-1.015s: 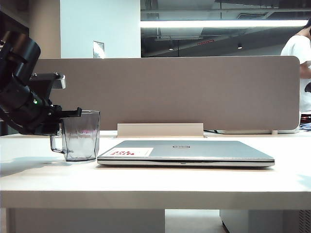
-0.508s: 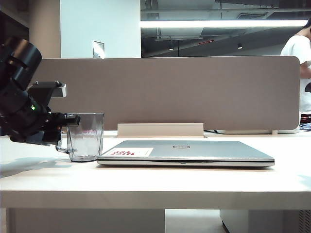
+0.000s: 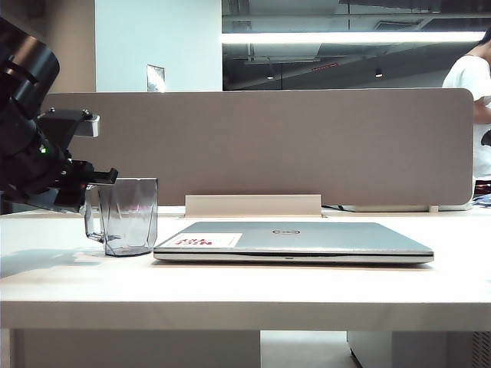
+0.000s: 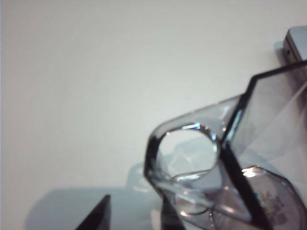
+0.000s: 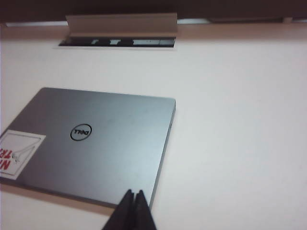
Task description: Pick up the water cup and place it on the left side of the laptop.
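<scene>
Clear water cup [image 3: 127, 216] stands released beside open left gripper [image 3: 103, 178].

The water cup [image 3: 126, 216] is showing a clear grey-blue tint, with darker edges along its facets. The laptop [image 3: 295, 239] is gleaming silver-grey, carrying a small dark logo [image 5: 80, 132] and a white sticker [image 5: 17, 153] printed in red. The left gripper [image 3: 98, 177] is looking black beside the cup, and the right gripper [image 5: 132, 195] is showing dark fingertips. The table [image 3: 245, 287] is glowing pale cream, with a beige divider [image 3: 307, 146] behind.
</scene>
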Controlling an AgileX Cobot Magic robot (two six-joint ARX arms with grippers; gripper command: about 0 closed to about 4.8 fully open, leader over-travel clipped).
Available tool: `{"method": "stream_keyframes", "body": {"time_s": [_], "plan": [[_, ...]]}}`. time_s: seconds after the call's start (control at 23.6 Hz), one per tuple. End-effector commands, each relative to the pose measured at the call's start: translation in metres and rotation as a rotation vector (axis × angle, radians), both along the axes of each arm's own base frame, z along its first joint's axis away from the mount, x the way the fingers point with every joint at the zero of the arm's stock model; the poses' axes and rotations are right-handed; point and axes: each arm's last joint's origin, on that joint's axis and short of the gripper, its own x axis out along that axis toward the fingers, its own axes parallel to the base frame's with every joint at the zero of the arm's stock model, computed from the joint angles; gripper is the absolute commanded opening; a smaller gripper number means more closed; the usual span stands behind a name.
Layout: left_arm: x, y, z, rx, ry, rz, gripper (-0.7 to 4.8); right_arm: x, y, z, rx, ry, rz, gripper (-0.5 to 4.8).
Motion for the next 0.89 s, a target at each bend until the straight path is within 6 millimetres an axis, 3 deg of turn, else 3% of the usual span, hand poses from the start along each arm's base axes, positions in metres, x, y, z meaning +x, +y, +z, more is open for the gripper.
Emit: {"method": "stream_keyframes", "body": {"time_s": [0.04,0.38,0.89], "plan": [[0.001,0.000,0.003,0.002,-0.025,0.005,1.29,-0.004,-0.001,0.005,0.003,-0.040,-0.008,-0.06],[-0.008,0.002,0.000,0.018,0.090,0.005,1.29,-0.012,-0.002,-0.001,0.020,-0.019,-0.025,-0.05],[-0.038,0.007,0.044,-0.049,0.051,-0.016,1.19,-0.050,-0.010,-0.064,0.076,-0.116,-0.119,-0.05]]}}
